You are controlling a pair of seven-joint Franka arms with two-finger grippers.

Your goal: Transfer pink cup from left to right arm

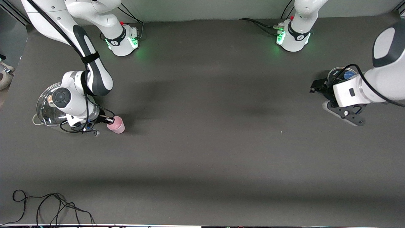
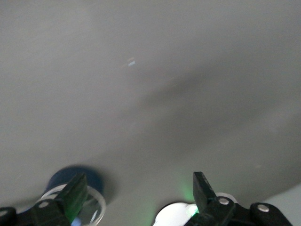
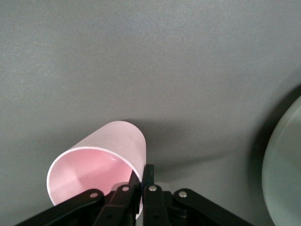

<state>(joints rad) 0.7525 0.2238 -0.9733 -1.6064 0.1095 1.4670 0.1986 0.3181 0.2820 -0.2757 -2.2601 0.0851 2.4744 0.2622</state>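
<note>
The pink cup (image 1: 116, 124) is at the right arm's end of the table, tilted on its side, low over the dark mat. My right gripper (image 1: 109, 120) is shut on its rim. In the right wrist view the cup (image 3: 101, 162) shows its open mouth, and the right gripper (image 3: 143, 176) pinches the wall with one finger inside and one outside. I cannot tell whether the cup touches the mat. My left gripper (image 1: 329, 98) is moving, open and empty over the left arm's end of the table. In its own view its (image 2: 138, 181) jaws stand wide apart.
A pot with a glass lid (image 1: 44, 109) sits under the right wrist; its edge shows in the right wrist view (image 3: 284, 174). A glass container with something blue (image 1: 343, 74) stands by the left gripper. Loose cables (image 1: 47, 205) lie at the near edge.
</note>
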